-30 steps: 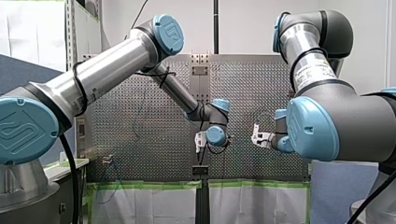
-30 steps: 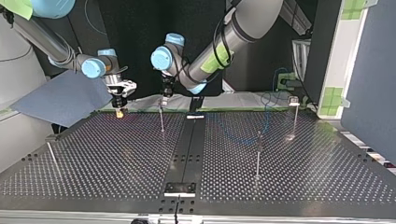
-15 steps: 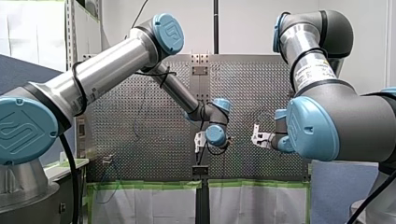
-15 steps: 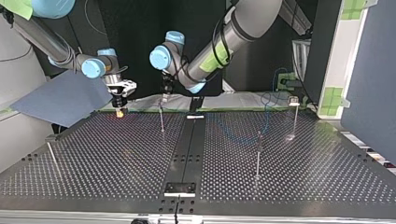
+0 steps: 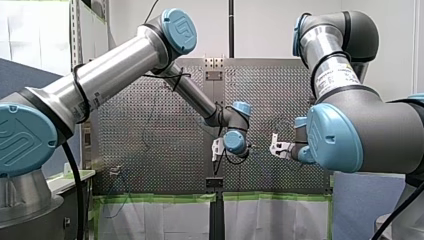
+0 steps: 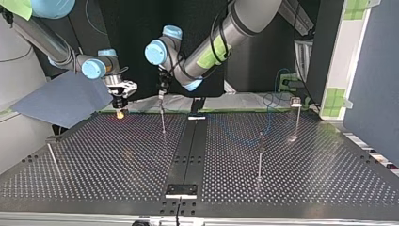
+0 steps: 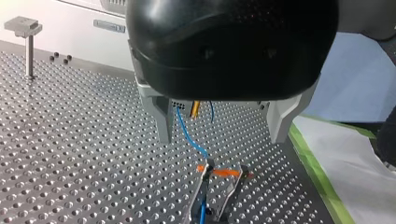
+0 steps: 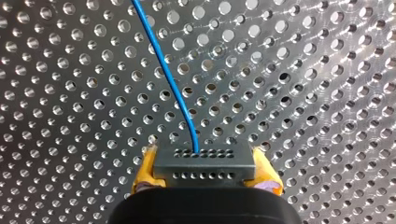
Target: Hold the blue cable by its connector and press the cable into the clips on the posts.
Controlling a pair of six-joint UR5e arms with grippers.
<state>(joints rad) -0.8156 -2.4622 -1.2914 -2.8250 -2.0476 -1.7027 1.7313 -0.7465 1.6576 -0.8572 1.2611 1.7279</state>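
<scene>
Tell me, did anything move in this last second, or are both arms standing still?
My left arm moved: in the top view its wrist swung toward the view's left and a little up, taking my left gripper, open, along near the thin post. I see nothing grasped or released. My right gripper stayed put, shut on the connector of the blue cable.

Behind: white wall (image 5: 270, 30); blue partition (image 6: 376, 80) at top view's right; green tape (image 5: 160, 198) strips.

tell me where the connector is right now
In the right wrist view, the connector is clamped between my right gripper's yellow pads, blue cable leading ahead from it.
</scene>
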